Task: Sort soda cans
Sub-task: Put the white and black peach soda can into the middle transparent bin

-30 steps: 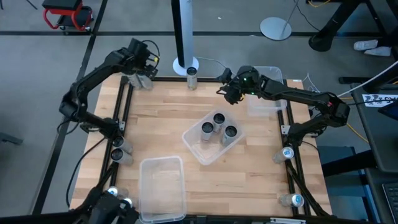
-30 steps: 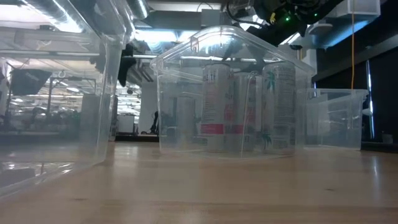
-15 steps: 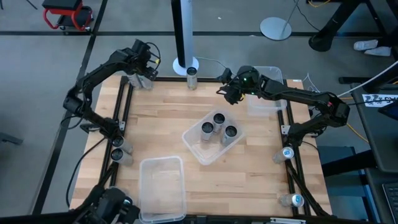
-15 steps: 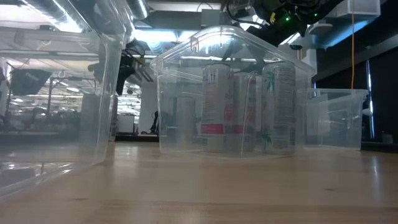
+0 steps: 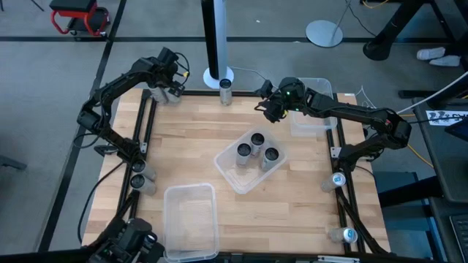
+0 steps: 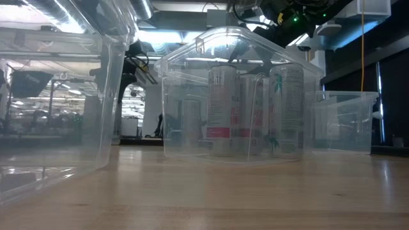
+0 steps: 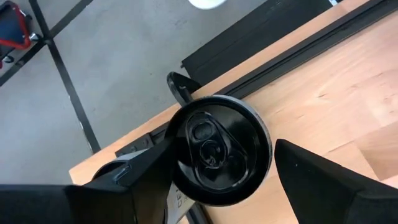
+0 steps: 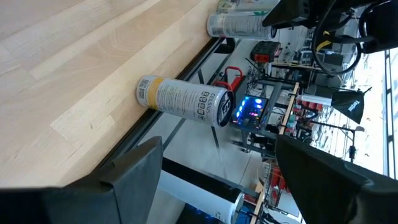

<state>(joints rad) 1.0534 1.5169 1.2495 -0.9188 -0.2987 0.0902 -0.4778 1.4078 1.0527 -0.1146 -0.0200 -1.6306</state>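
We've got the left hand (image 7: 217,180) open, straight above an upright dark-top can (image 7: 219,149) at the counter's (image 5: 190,131) far-left corner. Right hand (image 5: 269,102) open, hovering near the far edge.

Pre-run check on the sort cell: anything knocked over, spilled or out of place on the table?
Nothing stands out. Three soda cans stand upright in the middle bin; the other cans stand along the table edges. The left hand hangs open around a black-topped can at the far left corner. The right hand is also open.
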